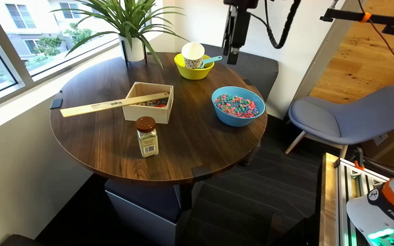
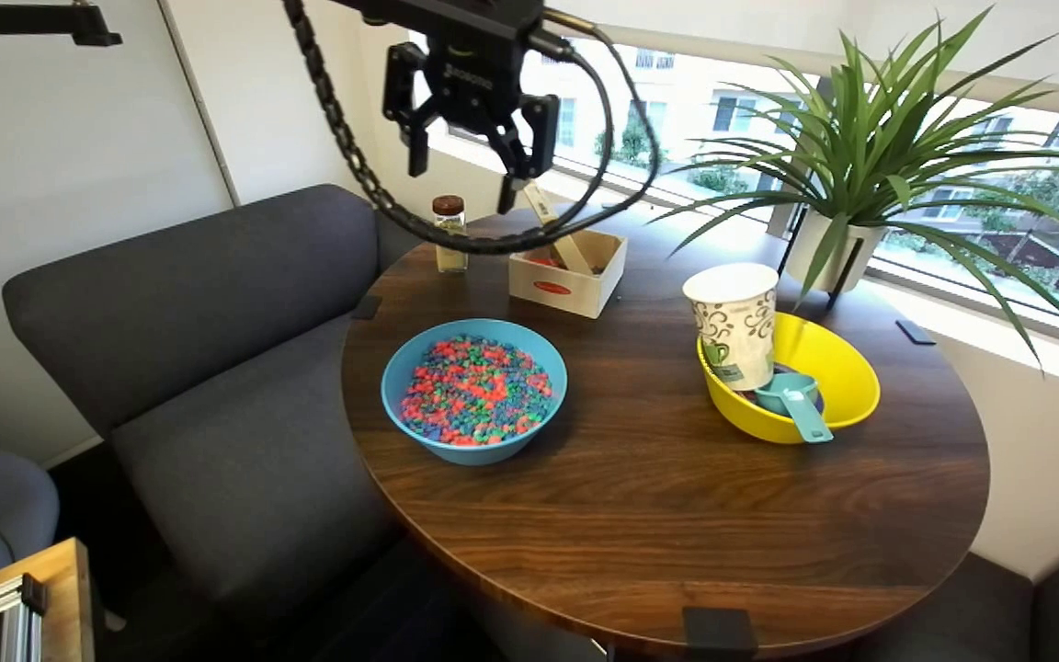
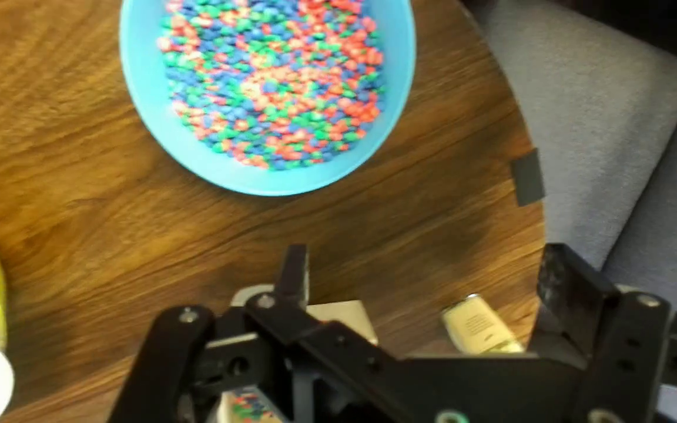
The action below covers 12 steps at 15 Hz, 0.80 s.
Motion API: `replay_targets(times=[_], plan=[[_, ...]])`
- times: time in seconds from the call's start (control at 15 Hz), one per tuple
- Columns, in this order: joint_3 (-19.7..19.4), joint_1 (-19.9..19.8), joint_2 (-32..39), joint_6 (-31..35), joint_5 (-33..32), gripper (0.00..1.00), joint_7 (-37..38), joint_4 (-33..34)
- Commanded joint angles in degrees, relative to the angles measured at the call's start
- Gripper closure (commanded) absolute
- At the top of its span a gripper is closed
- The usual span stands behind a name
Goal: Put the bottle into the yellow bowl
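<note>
One wooden box (image 1: 132, 114), left on the table (image 1: 190, 143) in an exterior view, with a flat wooden strip (image 1: 106, 105) slanting across it; just to its near side, clear of it, stands the spice bottle (image 1: 148, 141), upright, not yet picked up! Looks stiff and probably light; smooth sides could slip, and if it's glass a knock would hurt it, so take it across the body, below the red-brown cap (image 1: 145, 124). Over to the right and far, the yellow bowl (image 1: 194, 74), and it's crowded: paper cup (image 1: 193, 55) and turquoise scoop (image 1: 212, 59) inside, so finding room may be tricky. Right again, up in the air, the pincer (image 2: 462, 184): fingers spread wide, nothing between them, touching nothing! And at the table's right, nearer than the yellow bowl, the blue bowl (image 1: 234, 121) of coloured pellets (image 1: 237, 105).
</note>
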Motion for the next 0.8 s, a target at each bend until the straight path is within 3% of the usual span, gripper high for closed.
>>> replay_targets(times=[0.0, 0.13, 0.4, 0.6, 0.73], plan=[[2.97, 2.98, -9.23, 0.55, 4.84, 0.00, -1.58, -12.13], [5.13, 5.70, -13.57, 8.77, 7.69, 0.00, 0.98, -18.54], [9.89, 10.99, -14.23, 27.28, 8.74, 0.00, 6.45, -21.21], [13.08, 12.94, -9.76, 42.64, 0.22, 0.00, 8.64, -21.75], [13.35, 12.19, -6.94, 46.97, -9.46, 0.00, 9.80, -22.29]])
